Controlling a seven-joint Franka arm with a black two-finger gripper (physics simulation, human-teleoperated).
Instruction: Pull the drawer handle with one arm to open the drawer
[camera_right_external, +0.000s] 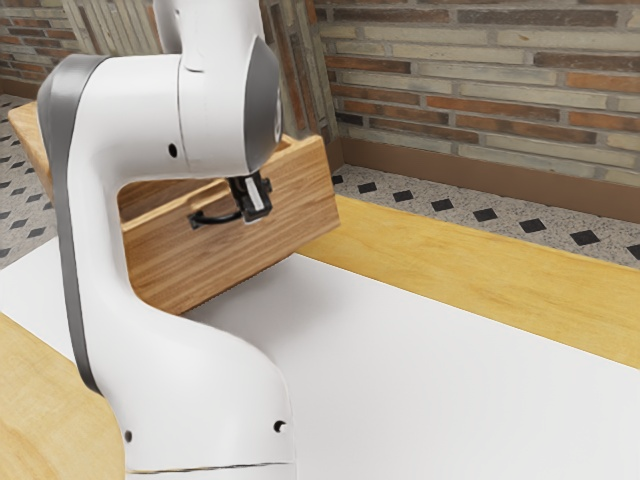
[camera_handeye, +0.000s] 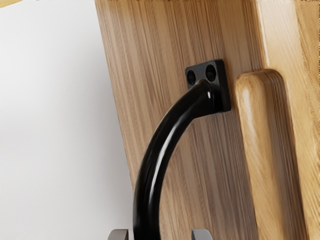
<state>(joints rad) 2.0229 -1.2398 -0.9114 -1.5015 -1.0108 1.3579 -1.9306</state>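
Observation:
A wooden drawer unit (camera_right_external: 240, 245) stands on the table at the exterior view's left, partly hidden behind my arm. On its front is a curved black handle (camera_right_external: 212, 216). My black gripper (camera_right_external: 252, 200) is at the handle's end nearer the exterior view's right. In the wrist view the handle (camera_handeye: 165, 135) arcs from its black screw plate (camera_handeye: 209, 82) on the drawer front (camera_handeye: 150, 50) down between my two grey fingertips (camera_handeye: 119, 234). There is a gap on each side of the bar, so the gripper (camera_handeye: 159, 235) is open astride it.
A white mat (camera_right_external: 420, 370) covers the wooden table top (camera_right_external: 480, 265) in front of the drawer unit. My white arm base (camera_right_external: 190, 400) stands at the front left. A brick wall (camera_right_external: 480, 90) and a tiled floor lie beyond the table.

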